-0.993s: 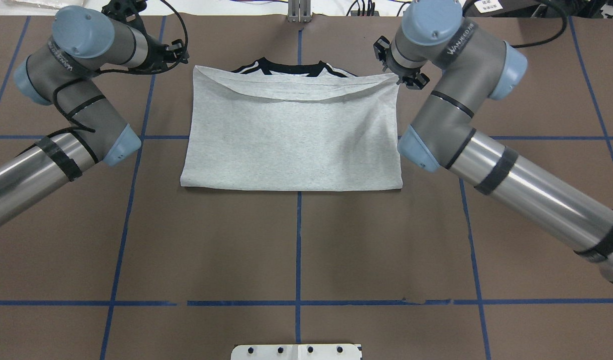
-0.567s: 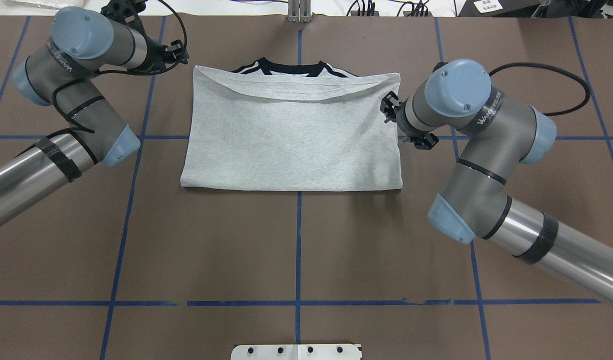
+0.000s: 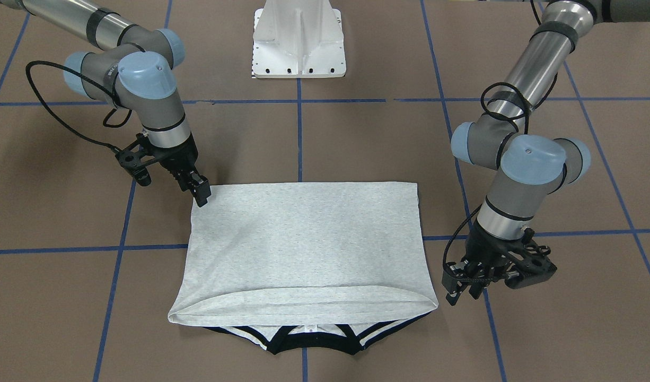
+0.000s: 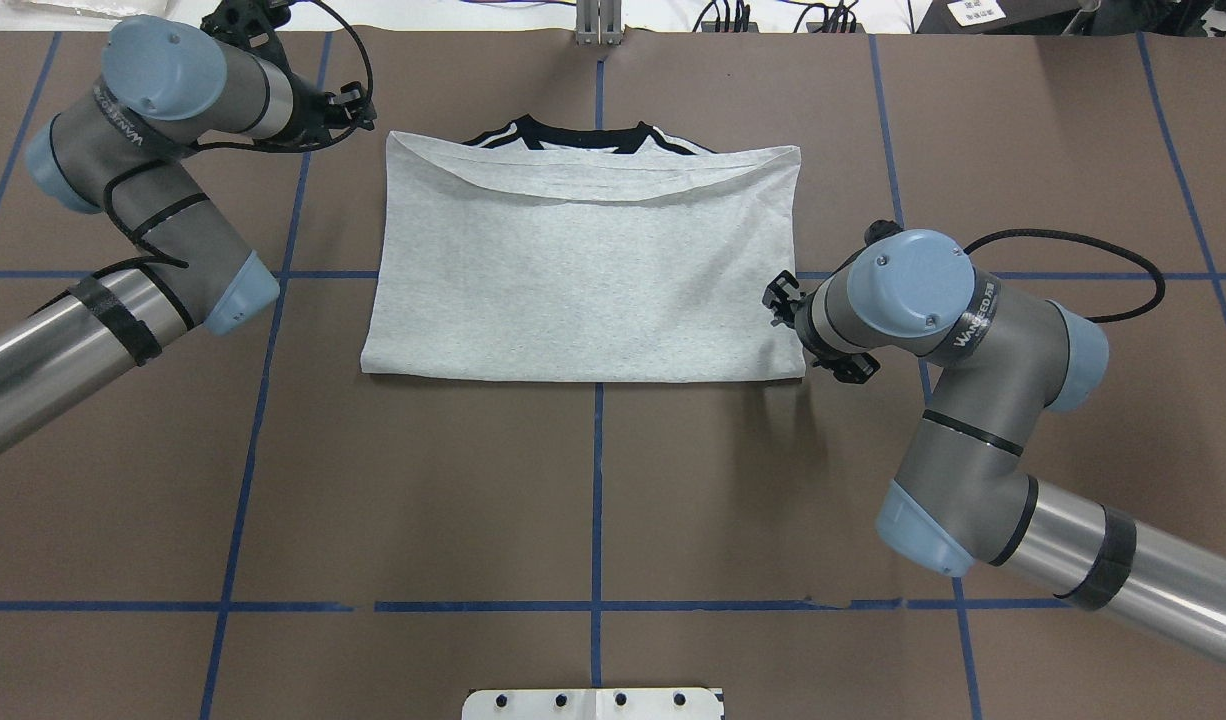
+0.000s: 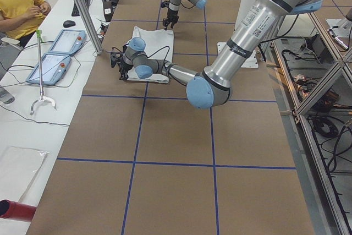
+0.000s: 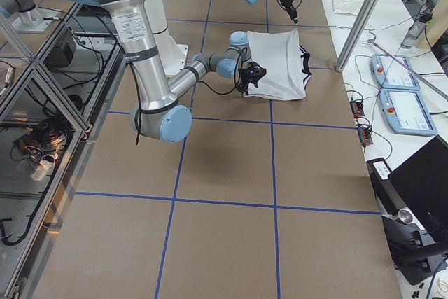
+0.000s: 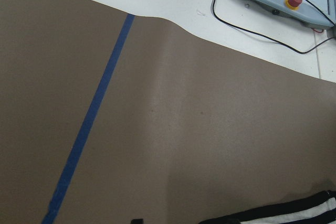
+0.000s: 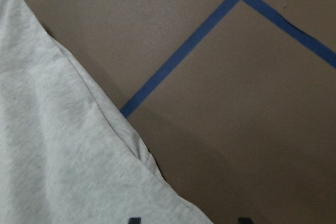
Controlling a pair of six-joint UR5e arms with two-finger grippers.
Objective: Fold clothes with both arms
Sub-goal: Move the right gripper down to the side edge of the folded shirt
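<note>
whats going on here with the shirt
Two robot arms are folding a grey T-shirt, which lies folded in half on the table. Neither arm holds it now. The right gripper is open at a corner of the folded edge, and the left gripper is open beside the collar end, off the cloth.

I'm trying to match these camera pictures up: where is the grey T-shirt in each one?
Front-facing: T-shirt lower centre, collar at bottom.
Overhead: T-shirt upper centre, collar at top.
Exterior left: T-shirt small, upper centre-left.
Exterior right: T-shirt small, upper middle.
Left wrist: T-shirt only its striped edge, bottom right corner.
Right wrist: T-shirt fills the lower left.
Shared landmark: the blue tape grid.
</note>
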